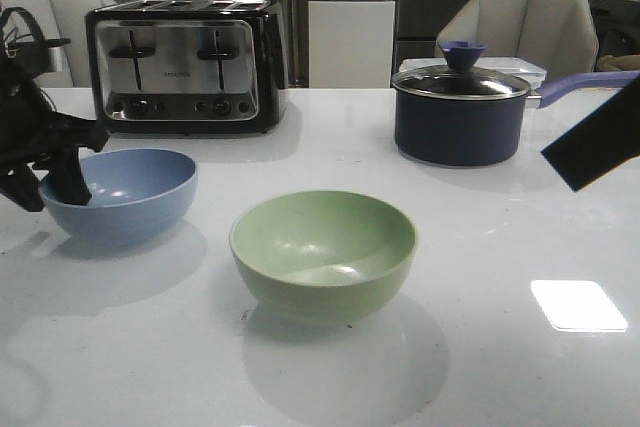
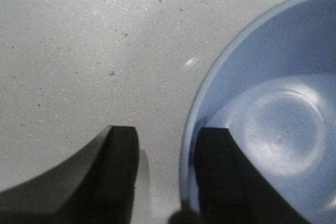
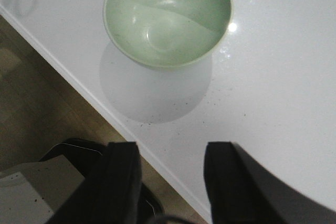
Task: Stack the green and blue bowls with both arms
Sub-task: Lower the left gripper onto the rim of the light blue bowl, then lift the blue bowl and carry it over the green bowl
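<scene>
blue bowl (image 2: pixel 273 129) rim between left end effector (image 2: pixel 167 174) fingers

The left arm (image 1: pixel 35 137) is seen at the left edge of the tabletop, bent downward, a thin black cable looped above it. The left gripper (image 2: pixel 165 174) is held low with its fingers parted; one finger (image 2: pixel 215 171) is placed inside the blue bowl (image 1: pixel 120 192) and the other outside, so the rim is straddled. Whether the rim is touched cannot be told. The right arm (image 1: pixel 600 142) is raised near the right edge. The right gripper (image 3: pixel 170 182) is partly open, with nothing between its fingers.
</scene>
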